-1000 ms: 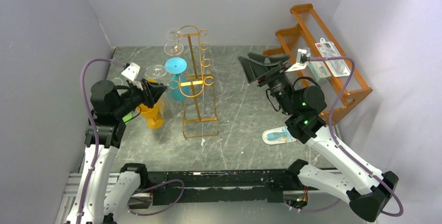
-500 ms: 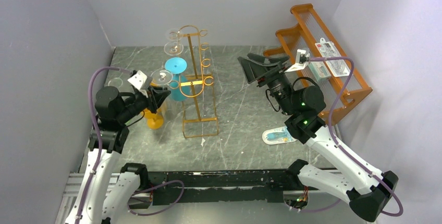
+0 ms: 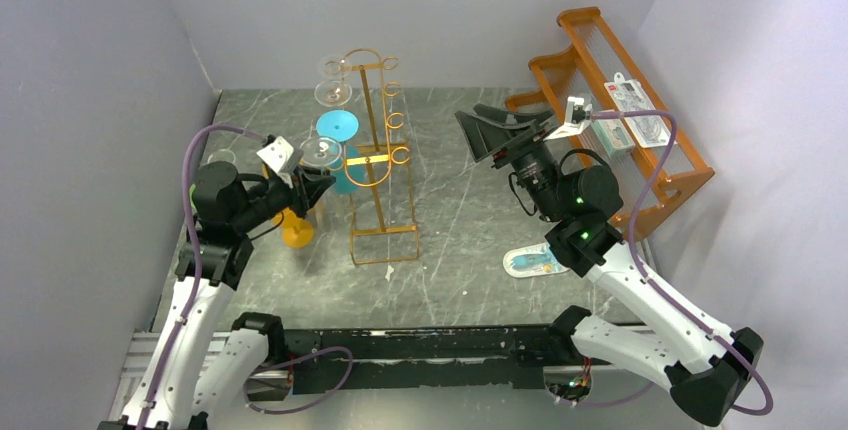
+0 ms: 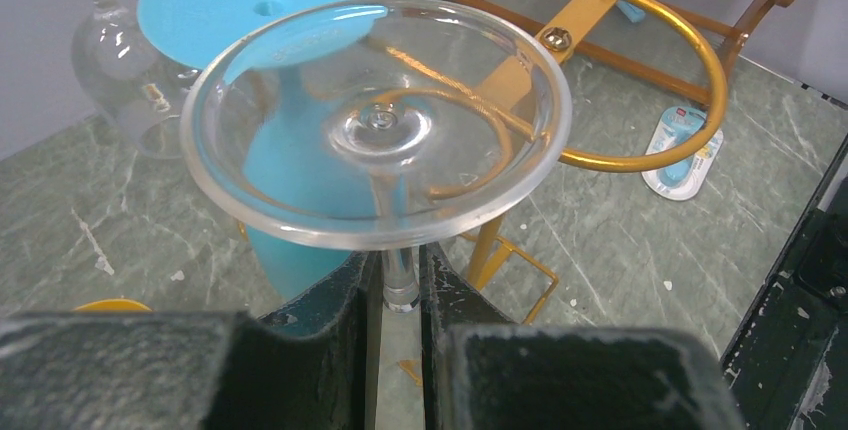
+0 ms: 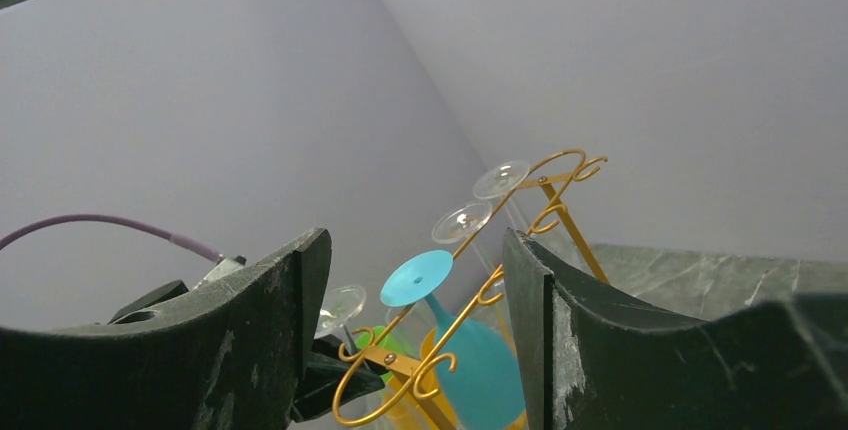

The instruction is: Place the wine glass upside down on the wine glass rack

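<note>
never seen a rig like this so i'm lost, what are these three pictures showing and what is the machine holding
Two robot arms are bolted at the near edge of a marble table. One picture looks down from above; the other two come from a camera on each wrist. The left gripper is shut on the stem of a clear wine glass, foot up, beside the golden wire wine glass rack, where a blue glass and two clear glasses hang. The right gripper is open and holds nothing. Also there: an orange glass, an orange shelf and a small blue packet.

One wire rack (image 3: 372, 160), one teal glass (image 3: 337, 125)
</note>
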{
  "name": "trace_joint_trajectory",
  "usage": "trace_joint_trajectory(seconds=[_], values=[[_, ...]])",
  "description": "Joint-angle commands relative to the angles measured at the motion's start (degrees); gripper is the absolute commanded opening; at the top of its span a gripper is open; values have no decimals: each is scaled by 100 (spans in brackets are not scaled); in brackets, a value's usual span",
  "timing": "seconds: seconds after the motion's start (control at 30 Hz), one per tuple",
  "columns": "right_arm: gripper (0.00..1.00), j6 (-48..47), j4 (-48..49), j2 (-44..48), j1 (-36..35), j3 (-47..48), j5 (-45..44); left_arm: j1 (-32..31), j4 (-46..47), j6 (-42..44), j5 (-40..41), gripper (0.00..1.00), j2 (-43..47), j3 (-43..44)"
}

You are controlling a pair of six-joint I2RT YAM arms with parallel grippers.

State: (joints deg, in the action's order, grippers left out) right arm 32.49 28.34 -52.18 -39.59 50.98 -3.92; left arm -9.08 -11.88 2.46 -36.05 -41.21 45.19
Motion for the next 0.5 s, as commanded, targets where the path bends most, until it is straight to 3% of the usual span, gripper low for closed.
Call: trace_joint_trajectory(seconds=[0.0,0.47], values=[[68,-48,23,98,-22,-61,-107,-84,287,157,-182,5,36,-58],[68,-66,5,147,-24,-71,-127,-208,228,396,-270,5,-1,-165]])
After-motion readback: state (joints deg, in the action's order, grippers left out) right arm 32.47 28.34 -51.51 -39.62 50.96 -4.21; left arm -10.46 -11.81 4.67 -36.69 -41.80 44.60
